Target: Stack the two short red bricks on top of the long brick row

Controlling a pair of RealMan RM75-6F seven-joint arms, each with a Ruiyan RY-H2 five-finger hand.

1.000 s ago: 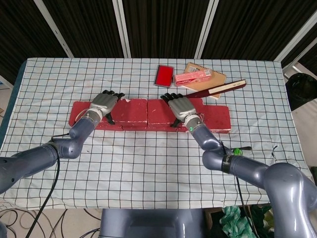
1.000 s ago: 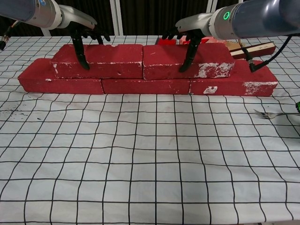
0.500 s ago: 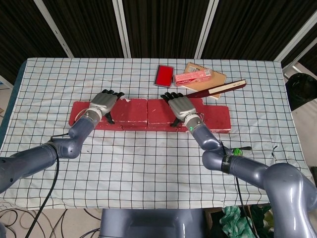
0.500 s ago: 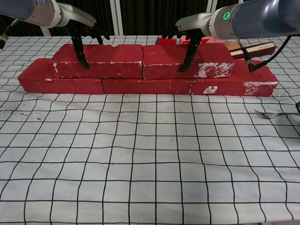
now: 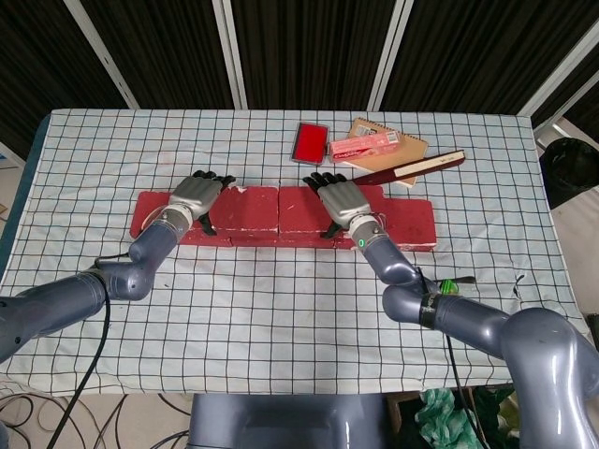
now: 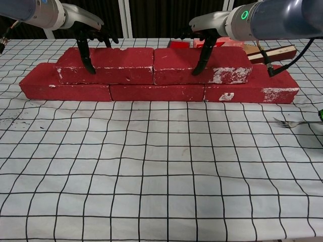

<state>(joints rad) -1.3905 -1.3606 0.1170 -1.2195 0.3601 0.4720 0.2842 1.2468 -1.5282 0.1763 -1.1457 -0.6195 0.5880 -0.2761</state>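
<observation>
Across the middle of the checked-cloth table [image 5: 281, 318], toward its far edge, the long row of red bricks [image 6: 156, 92] lies flat w/ both short red bricks on top: left short red brick [image 6: 108, 65] and right short red brick [image 6: 222, 64], butted end to end, roughly centred on the row.

Left hand [image 5: 197, 194] is draped over the left brick's left end, thumb down the front face, fingers over the back edge; it is open, not gripping that brick. Right hand [image 5: 342, 204] does the same on the right brick, near the seam betw. the two; open too, thumb on the front face in chest view.

Judgement: stacking looks basically done, since both bricks are seated on the row. Left to do is prob. only pulling the arms clear w/o nudging the bricks. Can't tell if the bricks bear full weight or are partly carried.

Near the far right corner: red flat tin [image 5: 310, 143], pink box [image 5: 365, 145], brown notebook [image 5: 388, 150]. Fork [image 6: 298, 122] by the right edge.
</observation>
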